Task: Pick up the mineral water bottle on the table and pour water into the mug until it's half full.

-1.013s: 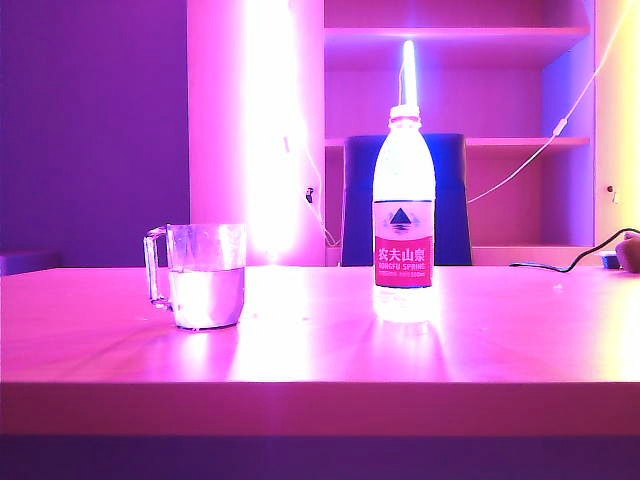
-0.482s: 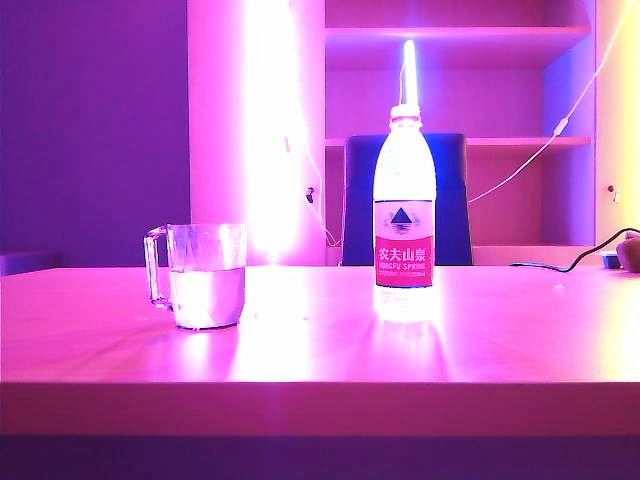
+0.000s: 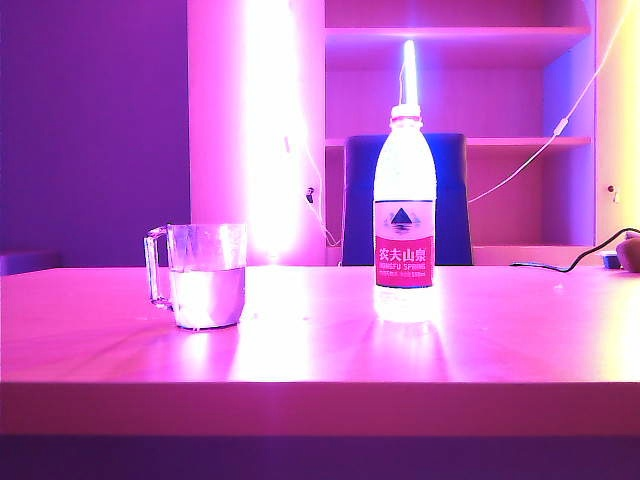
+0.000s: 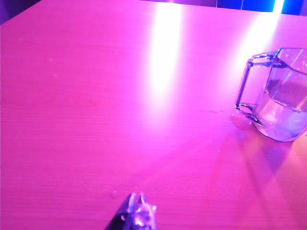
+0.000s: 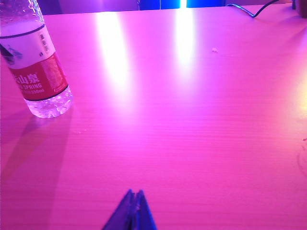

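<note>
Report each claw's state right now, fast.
Left claw: shut, empty, above bare table short of the mug.
Right claw: shut, empty, clear of the mineral water bottle.

On the table [image 3: 320, 350], the mug [image 3: 205, 275] stands well to the left of the mineral water bottle [image 3: 404, 215] with water [image 3: 207, 296] in it, its handle turned away from the bottle, and a chair [image 3: 405, 200] stands behind the bottle beyond the table.
</note>
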